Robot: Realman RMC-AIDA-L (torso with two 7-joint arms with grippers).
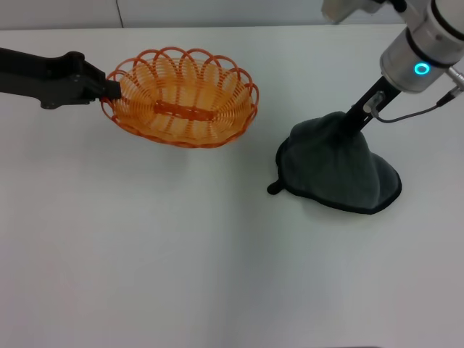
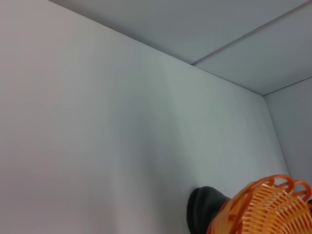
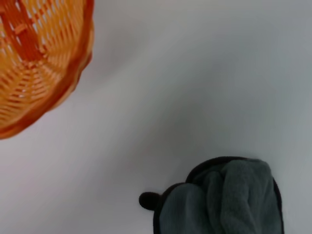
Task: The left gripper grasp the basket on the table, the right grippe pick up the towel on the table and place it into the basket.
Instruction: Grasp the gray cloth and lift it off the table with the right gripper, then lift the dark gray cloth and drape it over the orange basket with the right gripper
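Here, above the table [image 1: 145, 254], the basket [image 1: 181, 98] hangs clamped at its rim by our left hand [image 1: 109, 88]; well right, our right hand [image 1: 357, 116] pinches the towel [image 1: 337, 167], tented upward. We should lift clear before crossing.

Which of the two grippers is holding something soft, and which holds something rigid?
The right gripper pinches the dark grey-green cloth towel, tenting it upward. The left gripper grips the scalloped rim of the orange wire basket.
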